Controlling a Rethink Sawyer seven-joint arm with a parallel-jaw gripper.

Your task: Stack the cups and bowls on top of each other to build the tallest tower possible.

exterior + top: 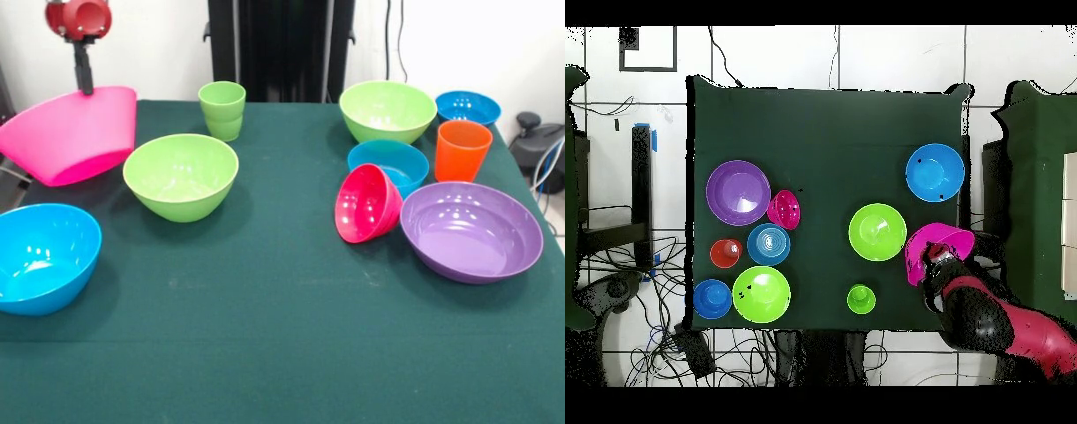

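Where tilted, pink bowl (69,134) under hand (85,87)

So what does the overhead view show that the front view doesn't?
Only the overhead view shows the red and black arm reaching in from the table's edge, and the cables on the floor around the table.

Only the front view shows the big pink bowl from the side, tilted and lifted at the table's edge, and the small red-pink bowl lying tipped against the purple bowl.

Both show the gripper at the pink bowl's rim, the light green cup and the orange cup.
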